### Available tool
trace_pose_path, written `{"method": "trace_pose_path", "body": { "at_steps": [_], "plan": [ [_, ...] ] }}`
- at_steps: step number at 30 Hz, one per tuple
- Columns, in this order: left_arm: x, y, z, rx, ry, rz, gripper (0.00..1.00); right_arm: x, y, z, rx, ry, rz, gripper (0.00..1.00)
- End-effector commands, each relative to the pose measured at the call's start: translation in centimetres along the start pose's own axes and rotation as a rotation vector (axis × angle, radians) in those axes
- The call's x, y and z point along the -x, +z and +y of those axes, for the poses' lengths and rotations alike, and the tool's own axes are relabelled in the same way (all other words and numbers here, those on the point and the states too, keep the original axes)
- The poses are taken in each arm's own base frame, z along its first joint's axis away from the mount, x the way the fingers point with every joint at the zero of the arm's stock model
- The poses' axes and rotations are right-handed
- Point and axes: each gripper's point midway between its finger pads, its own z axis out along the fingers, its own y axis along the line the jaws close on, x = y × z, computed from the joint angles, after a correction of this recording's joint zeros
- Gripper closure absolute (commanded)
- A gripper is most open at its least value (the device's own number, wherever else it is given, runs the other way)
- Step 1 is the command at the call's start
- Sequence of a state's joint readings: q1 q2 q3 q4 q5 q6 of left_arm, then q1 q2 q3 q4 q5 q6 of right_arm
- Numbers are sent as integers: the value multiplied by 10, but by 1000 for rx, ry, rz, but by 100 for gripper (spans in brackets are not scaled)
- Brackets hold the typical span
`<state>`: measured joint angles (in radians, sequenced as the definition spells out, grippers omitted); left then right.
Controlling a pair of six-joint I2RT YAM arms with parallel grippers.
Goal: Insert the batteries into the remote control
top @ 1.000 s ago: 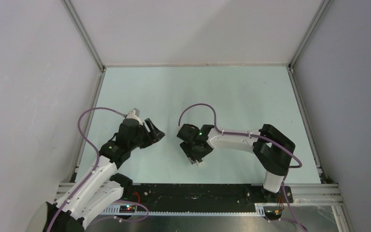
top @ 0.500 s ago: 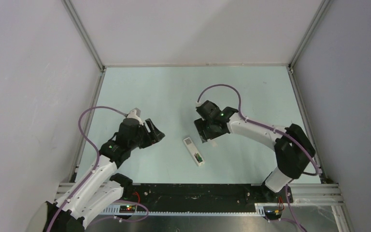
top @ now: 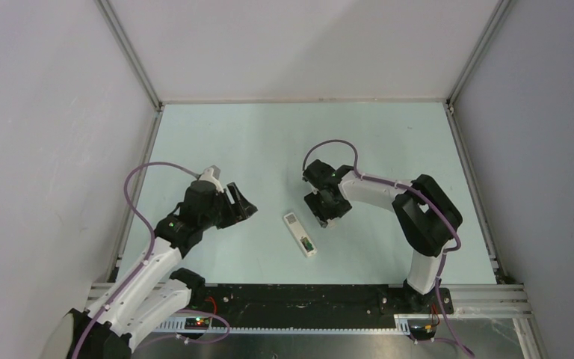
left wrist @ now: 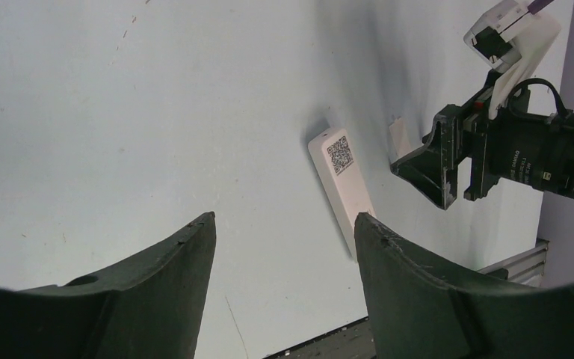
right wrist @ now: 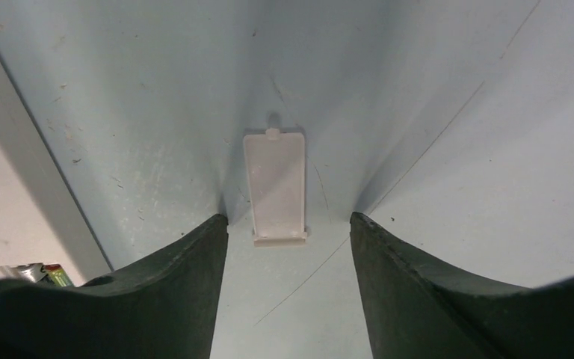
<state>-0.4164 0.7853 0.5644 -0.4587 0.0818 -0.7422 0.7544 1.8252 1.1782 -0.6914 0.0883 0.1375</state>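
Observation:
The white remote control point(top: 299, 234) lies on the table with its back up, a QR label at its far end point(left wrist: 340, 155). A green battery point(top: 308, 244) sits in the bay at its near end and shows at the lower left of the right wrist view point(right wrist: 45, 275); I cannot make out the blackish battery. A small white battery cover point(right wrist: 275, 187) lies flat on the table. My right gripper point(right wrist: 288, 218) is open, low over the table, its fingers on either side of the cover's near end. My left gripper point(left wrist: 284, 221) is open and empty, left of the remote.
Grey enclosure walls with aluminium posts point(top: 131, 56) ring the pale table. A black rail point(top: 306, 295) runs along the near edge. My right gripper point(left wrist: 456, 161) sits just right of the remote in the left wrist view.
My right gripper has left the remote, which it covered a second ago, and moved up and right to the battery cover. The remote now lies uncovered. The left arm has barely moved.

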Motion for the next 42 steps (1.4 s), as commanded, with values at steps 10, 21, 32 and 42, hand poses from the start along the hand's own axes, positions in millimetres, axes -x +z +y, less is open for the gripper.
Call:
{"method": "trace_pose_path", "body": {
  "at_steps": [10,21,32,42],
  "plan": [
    [13,-4,-13,-40,28,-22,28,-23,12,2,38,8,85,41],
    [11,-5,-13,-44,24,-19,28,-39,5,4,113,62,131,45],
    [10,-5,-11,-42,12,-23,28,-43,1,10,168,49,141,50],
    [10,-5,-12,-47,14,-21,28,-35,9,3,78,45,82,54]
  ]
}}
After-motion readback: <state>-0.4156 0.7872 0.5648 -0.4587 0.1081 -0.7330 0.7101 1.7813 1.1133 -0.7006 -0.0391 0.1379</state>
